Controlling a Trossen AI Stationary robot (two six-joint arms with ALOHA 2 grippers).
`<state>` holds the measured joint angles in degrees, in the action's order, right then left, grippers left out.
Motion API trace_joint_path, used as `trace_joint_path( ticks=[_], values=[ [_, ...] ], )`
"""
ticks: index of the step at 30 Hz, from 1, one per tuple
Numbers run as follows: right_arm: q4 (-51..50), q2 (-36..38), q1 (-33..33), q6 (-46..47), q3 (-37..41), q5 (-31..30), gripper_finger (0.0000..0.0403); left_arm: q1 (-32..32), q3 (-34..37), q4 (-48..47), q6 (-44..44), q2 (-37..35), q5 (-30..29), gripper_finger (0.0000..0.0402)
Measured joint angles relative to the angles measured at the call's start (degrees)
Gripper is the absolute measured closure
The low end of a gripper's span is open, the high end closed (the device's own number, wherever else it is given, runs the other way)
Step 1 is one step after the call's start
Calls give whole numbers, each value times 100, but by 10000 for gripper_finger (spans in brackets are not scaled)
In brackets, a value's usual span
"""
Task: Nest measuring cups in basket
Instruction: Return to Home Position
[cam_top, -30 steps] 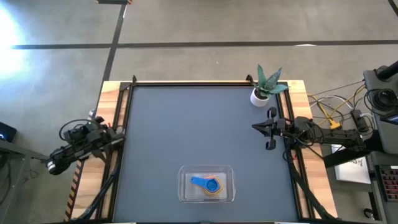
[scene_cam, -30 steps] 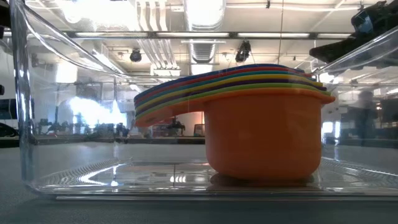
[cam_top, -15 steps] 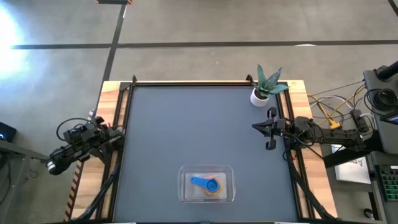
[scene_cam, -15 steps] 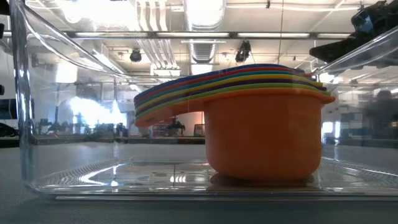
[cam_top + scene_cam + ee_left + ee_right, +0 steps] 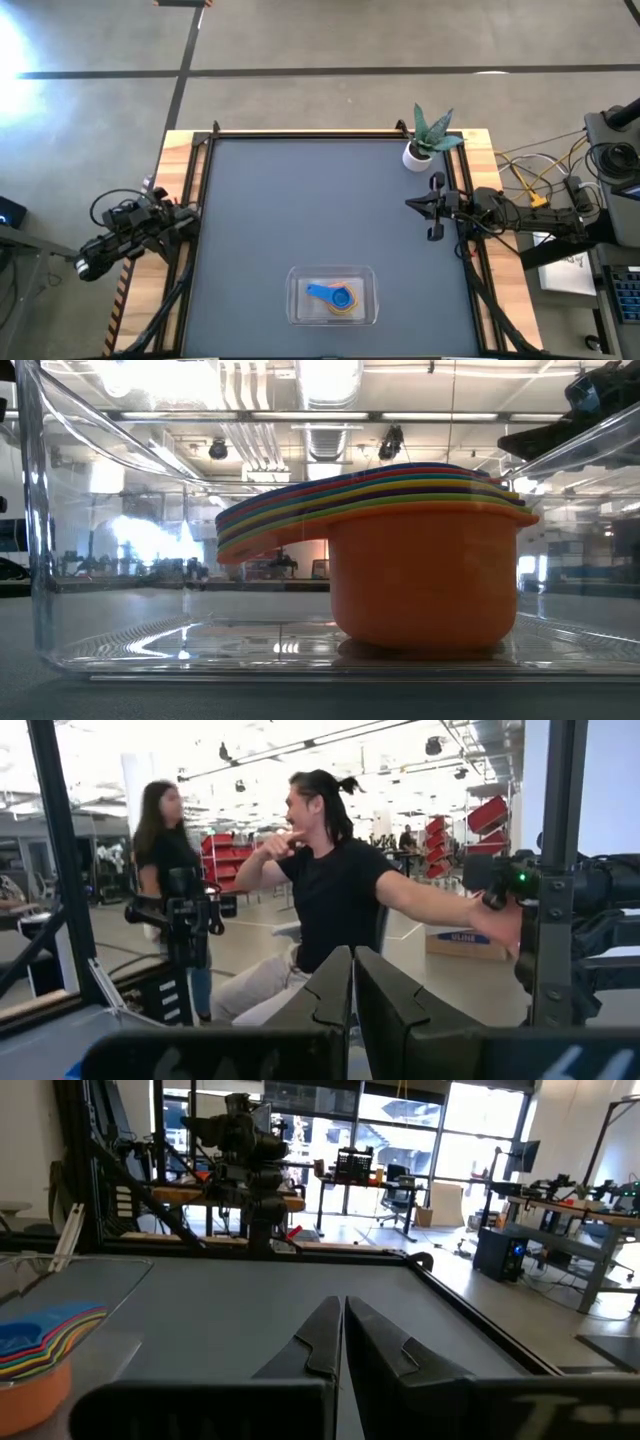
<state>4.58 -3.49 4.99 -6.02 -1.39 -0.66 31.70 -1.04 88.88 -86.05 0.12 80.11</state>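
Note:
The measuring cups [image 5: 333,297] sit nested in one stack inside the clear basket [image 5: 296,282] near the table's front edge, blue on top. In the low view the orange cup [image 5: 425,580] is outermost and rests by its base on the basket's floor [image 5: 200,650], with the coloured handles fanned toward one side. My left gripper [image 5: 188,213] is shut and raised at the table's left edge. My right gripper [image 5: 410,205] is shut at the right edge, pointing level across the table. Both are far from the basket and hold nothing. In the right wrist view the cups [image 5: 40,1345] show off to one side.
A small white pot with a green plant [image 5: 417,153] stands at the table's far right corner, just beyond my right gripper. A black frame rail [image 5: 205,190] runs around the dark mat. People show in the room beyond the table in the left wrist view [image 5: 330,880].
My left arm's wrist has rolled slightly in place at the table's left edge. The cups, the basket and my right arm have kept still.

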Motion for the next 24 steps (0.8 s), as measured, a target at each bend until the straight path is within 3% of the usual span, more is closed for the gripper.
trace_joint_path(
  ticks=[8, 14, 24],
  values=[
    [-2, 0, 0, 0, -2, 0, 394, 0, -3, 4, -230, 0, 338, 402],
    [-2, 0, 2, 0, -2, 1, 394, 0, -80, 93, 149, 0, 778, 402],
    [-3, 0, 1, 0, -2, 0, 394, 0, -58, 94, 171, 0, 792, 402]
  ],
)
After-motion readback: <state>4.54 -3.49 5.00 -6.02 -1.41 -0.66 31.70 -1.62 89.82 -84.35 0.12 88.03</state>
